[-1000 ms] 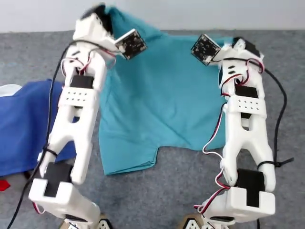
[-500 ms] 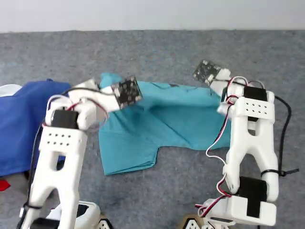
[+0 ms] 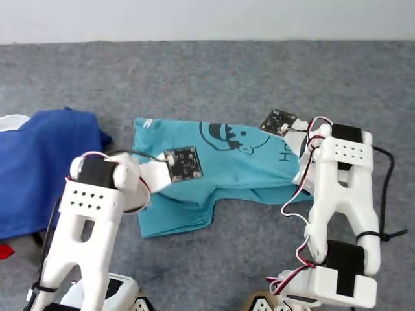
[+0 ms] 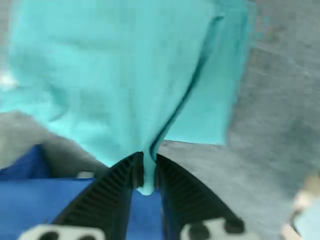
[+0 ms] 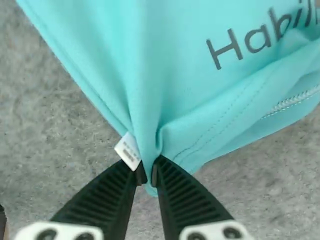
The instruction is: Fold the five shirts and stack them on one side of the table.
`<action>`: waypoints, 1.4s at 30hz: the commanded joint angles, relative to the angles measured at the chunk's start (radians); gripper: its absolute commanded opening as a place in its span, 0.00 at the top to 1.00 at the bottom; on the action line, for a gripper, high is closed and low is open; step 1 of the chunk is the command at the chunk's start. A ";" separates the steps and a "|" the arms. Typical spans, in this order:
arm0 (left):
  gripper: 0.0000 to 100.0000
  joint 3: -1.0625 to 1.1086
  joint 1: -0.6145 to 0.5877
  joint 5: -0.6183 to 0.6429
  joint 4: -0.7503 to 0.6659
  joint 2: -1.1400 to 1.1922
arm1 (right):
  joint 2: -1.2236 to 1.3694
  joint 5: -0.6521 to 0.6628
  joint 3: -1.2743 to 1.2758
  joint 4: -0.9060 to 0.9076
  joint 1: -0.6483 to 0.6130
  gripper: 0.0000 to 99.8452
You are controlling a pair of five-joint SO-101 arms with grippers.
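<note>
Grey table point(image 3: 227, 71): teal shirt point(image 3: 233, 168) lying mid-table, blue shirt point(image 3: 39, 168) just beside it.

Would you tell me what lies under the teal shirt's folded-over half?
The teal shirt lies doubled: its lower layer pokes out on the grey table. Anything between the layers is hidden.

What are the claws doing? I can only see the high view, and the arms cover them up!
Observer: In the left wrist view, the left claw is shut on a pinch of the teal shirt.
Operator: And the other claw?
Observer: The right claw is shut on the teal shirt's edge too, right beside a small white tag.
</note>
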 commanded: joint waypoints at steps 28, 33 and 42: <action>0.87 -0.159 0.015 0.600 -0.236 -0.026 | 0.085 -0.259 -0.281 0.001 -0.021 0.86; 0.98 0.088 0.017 0.686 -0.586 -0.025 | 0.275 -0.413 -0.285 -0.239 -0.062 0.99; 0.98 0.364 0.017 0.684 -0.888 0.015 | 0.518 -0.468 -0.285 -0.599 -0.038 0.99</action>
